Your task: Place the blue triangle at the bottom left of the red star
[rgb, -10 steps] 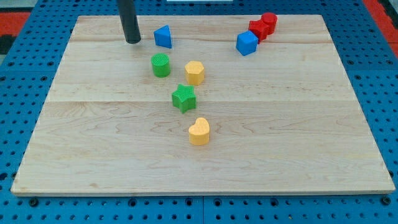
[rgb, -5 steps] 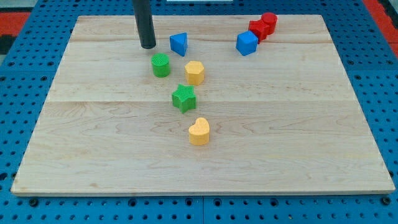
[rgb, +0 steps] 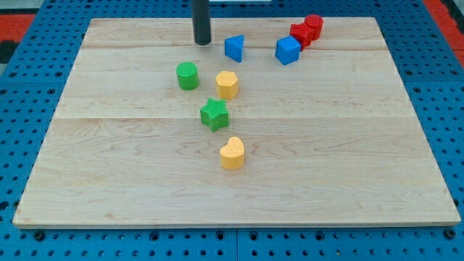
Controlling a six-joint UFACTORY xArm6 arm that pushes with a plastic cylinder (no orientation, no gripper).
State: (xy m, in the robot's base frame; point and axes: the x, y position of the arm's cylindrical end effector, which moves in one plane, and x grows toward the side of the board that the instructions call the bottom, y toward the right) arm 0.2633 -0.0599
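- Now my tip (rgb: 201,42) stands at the far side of the board (rgb: 109,181), just left of the blue triangle (rgb: 233,48) and apart from it — a bare rod, nothing to clench or hold.
- The triangle sits left of the blue cube (rgb: 288,51).
- Farther right the red star (rgb: 301,32) waits — mid-push, I judge; next, shove rightward, stopping short, nearer than the star.
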